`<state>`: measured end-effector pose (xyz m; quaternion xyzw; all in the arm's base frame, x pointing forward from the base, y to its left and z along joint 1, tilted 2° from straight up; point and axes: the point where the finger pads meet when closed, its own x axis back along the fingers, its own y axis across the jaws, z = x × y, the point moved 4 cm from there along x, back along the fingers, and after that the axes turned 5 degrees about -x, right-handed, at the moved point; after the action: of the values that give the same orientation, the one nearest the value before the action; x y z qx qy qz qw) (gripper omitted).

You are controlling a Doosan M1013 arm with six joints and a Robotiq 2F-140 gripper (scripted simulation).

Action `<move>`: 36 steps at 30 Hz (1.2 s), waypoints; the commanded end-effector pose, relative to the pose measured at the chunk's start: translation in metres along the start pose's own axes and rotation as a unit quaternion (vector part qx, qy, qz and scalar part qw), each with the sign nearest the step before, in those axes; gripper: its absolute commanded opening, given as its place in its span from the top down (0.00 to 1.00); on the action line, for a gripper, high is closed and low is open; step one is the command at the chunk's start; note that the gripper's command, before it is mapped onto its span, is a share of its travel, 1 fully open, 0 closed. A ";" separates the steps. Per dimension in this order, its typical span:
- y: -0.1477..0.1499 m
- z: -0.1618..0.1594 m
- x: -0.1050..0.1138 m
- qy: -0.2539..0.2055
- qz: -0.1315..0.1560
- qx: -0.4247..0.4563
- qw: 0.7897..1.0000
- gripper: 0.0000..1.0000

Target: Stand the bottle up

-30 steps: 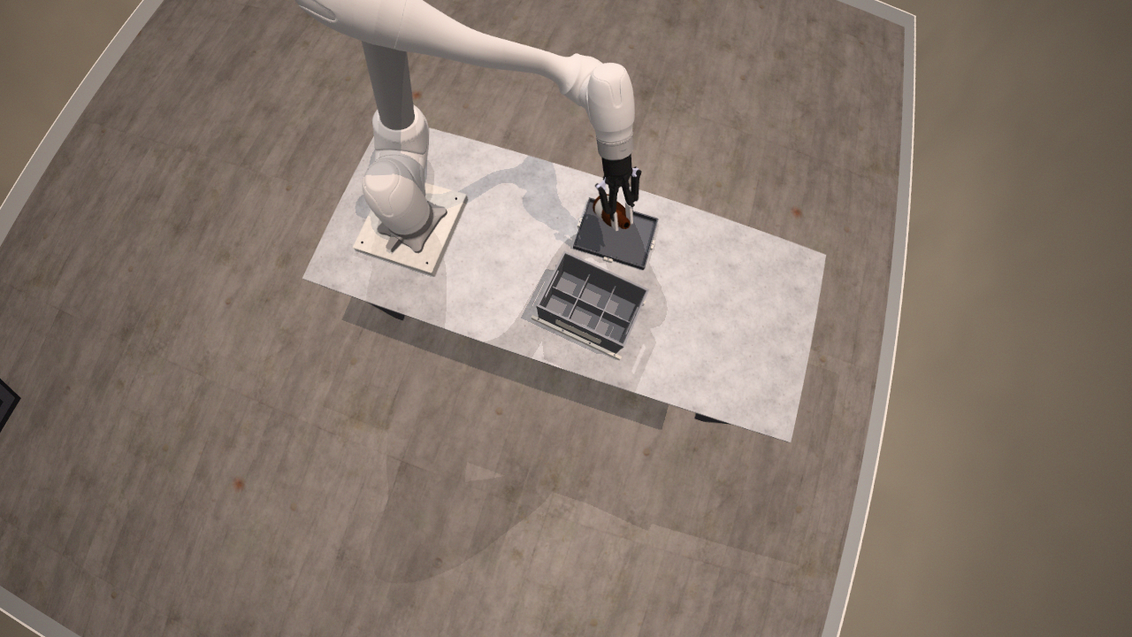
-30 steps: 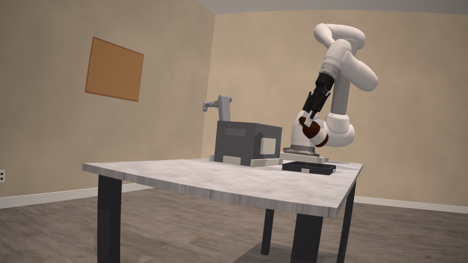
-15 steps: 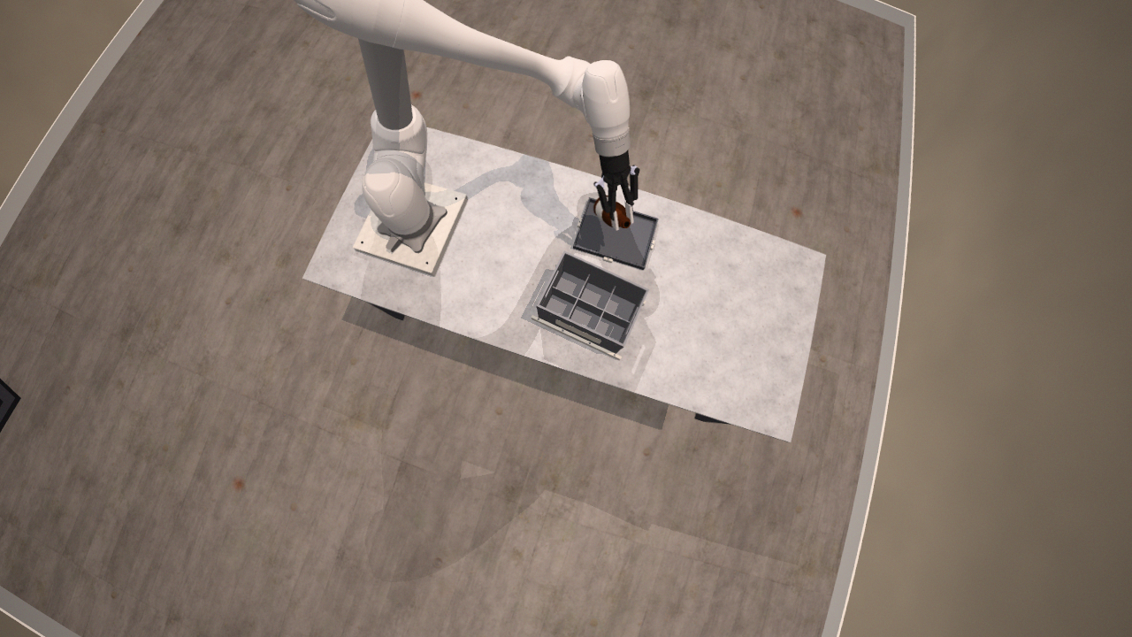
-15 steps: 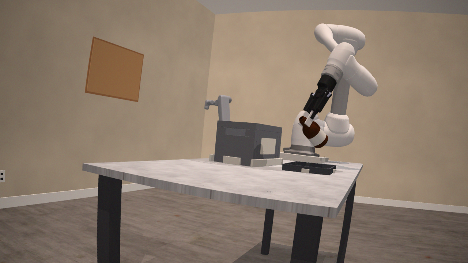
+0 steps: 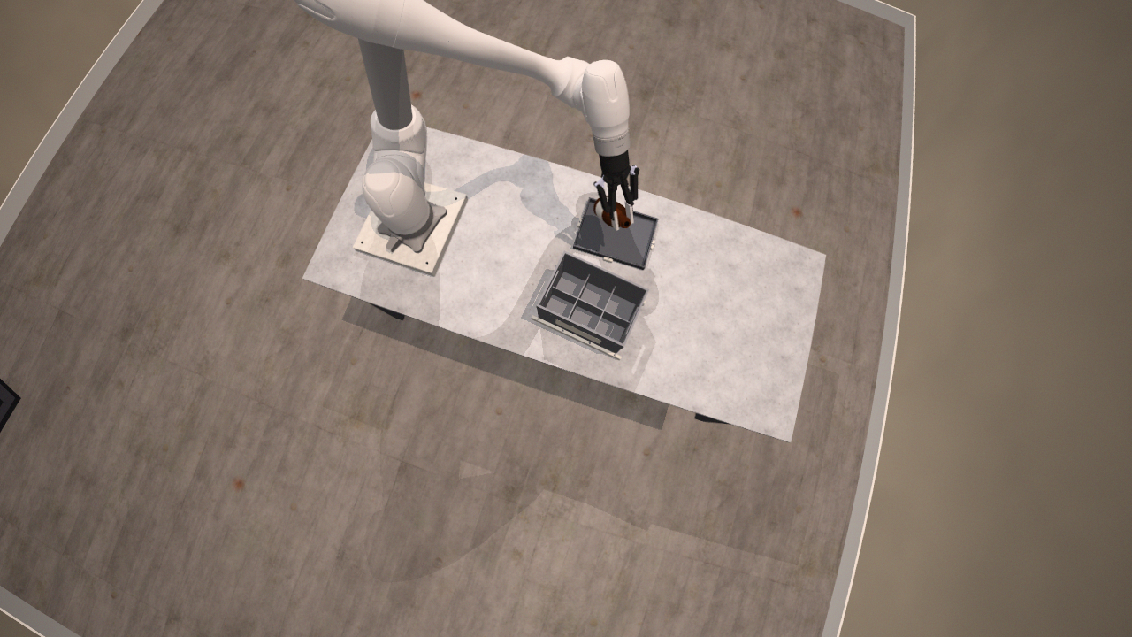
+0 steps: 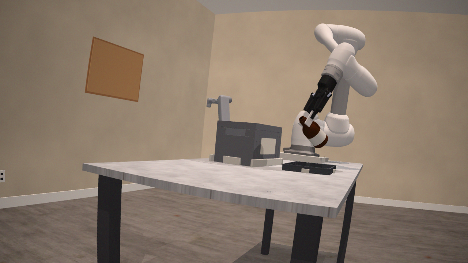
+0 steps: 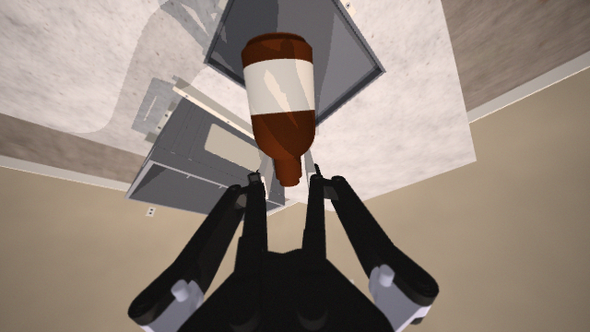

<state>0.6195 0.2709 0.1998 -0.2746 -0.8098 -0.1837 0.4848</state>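
My gripper [image 7: 288, 159] is shut on the neck of a brown bottle [image 7: 280, 99] with a white label. The bottle hangs tilted in the air, its base pointing down and away from me, well above the dark tray [image 6: 308, 167]. In the side view the bottle [image 6: 314, 131] is held slanted over the tray's far end. From above, the gripper [image 5: 616, 207] and the bottle [image 5: 618, 215] are over the tray's [image 5: 616, 234] back edge. The tray holds nothing.
A grey crate [image 5: 590, 303] with several compartments stands next to the tray, toward the table's front edge; it also shows in the side view [image 6: 246, 142]. The robot base [image 5: 403, 218] is bolted at the table's left.
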 end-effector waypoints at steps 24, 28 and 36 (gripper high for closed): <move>-0.001 0.001 0.000 -0.002 -0.001 0.002 1.000 0.90; -0.001 0.001 0.000 -0.003 -0.001 0.002 1.000 0.90; -0.002 0.002 -0.001 -0.010 -0.001 0.002 1.000 0.90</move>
<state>0.6190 0.2708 0.1996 -0.2760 -0.8124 -0.1823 0.4802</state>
